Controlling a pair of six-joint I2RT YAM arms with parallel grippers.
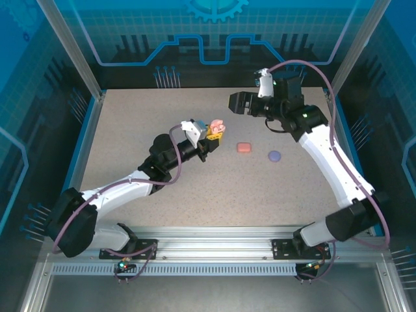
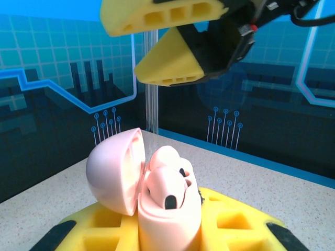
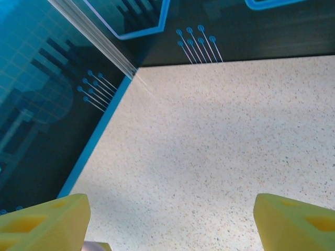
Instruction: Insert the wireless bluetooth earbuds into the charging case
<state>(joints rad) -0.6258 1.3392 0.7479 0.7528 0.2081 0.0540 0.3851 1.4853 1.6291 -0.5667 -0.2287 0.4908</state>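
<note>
Left claw (image 1: pixel 212 135) gripping open case (image 1: pixel 217 125), right claw (image 1: pixel 235 103) spread near rear table (image 1: pixel 162 195) edge

Speckled beige worktop (image 1: pixel 214 195), enclosed by blue translucent wall panels (image 1: pixel 39 117) printed with circuit traces. A gear emblem (image 1: pixel 214 8) sits top centre at the back. Slanted aluminium posts (image 1: pixel 70 49) mark the far corners. A slotted metal rail (image 1: pixel 214 250) runs along the near edge.
</note>
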